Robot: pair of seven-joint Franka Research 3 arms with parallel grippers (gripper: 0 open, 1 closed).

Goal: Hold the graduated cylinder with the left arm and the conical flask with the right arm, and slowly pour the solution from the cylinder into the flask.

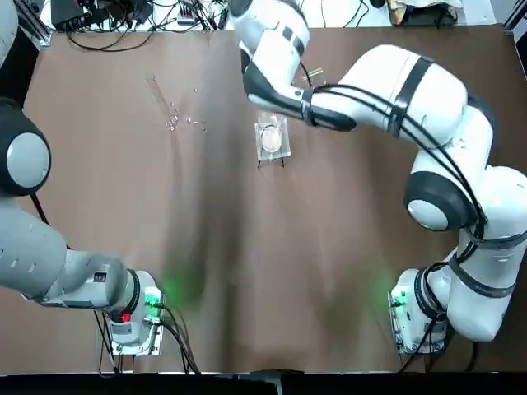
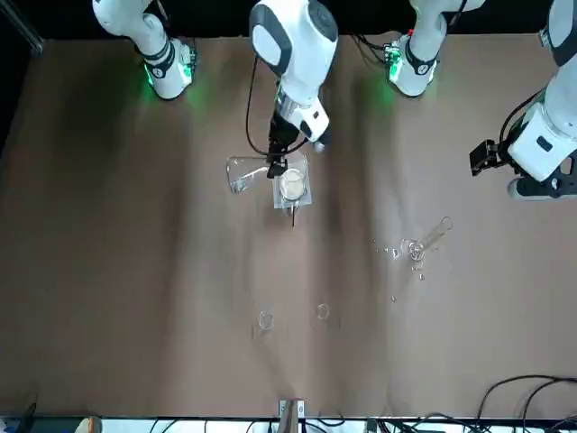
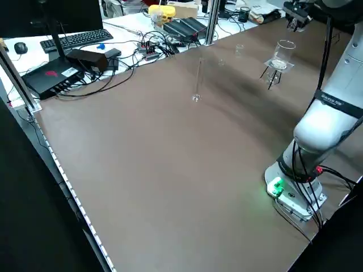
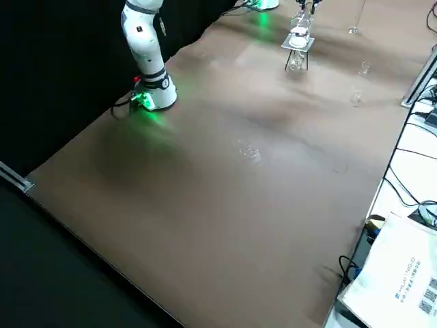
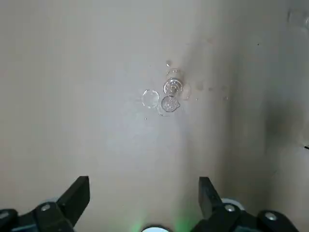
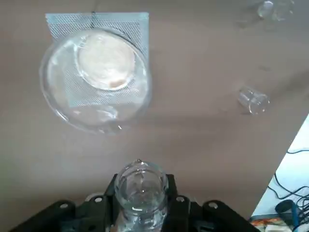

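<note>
1. Surface: I see a brown table [image 1: 247, 271], bare over most of its area. A desk beyond its far edge carries a keyboard [image 3: 76, 38], black boxes and cable tangles.
2. Graduated cylinder [image 3: 198, 79]: stands upright on its small foot, alone on the left half of the table, towards the far edge. I cannot tell whether it holds liquid.
3. Beaker [image 6: 94, 79]: sits on a mesh square over a small stand near the table's middle, a white disc showing through its bottom.
4. Conical flask [image 2: 243, 173]: tipped on its side, lifted, just beside the beaker stand, neck towards the right gripper. Contents unreadable.
5. Right gripper [image 2: 273, 165]: fingers pinched on the flask's neck, close to the beaker.
6. Left gripper [image 5: 145, 193]: fingers spread wide, nothing between them, hovering high over the cylinder at the table's left side.
7. Small glass bits [image 2: 264, 320]: scattered loose towards the far edge.
</note>
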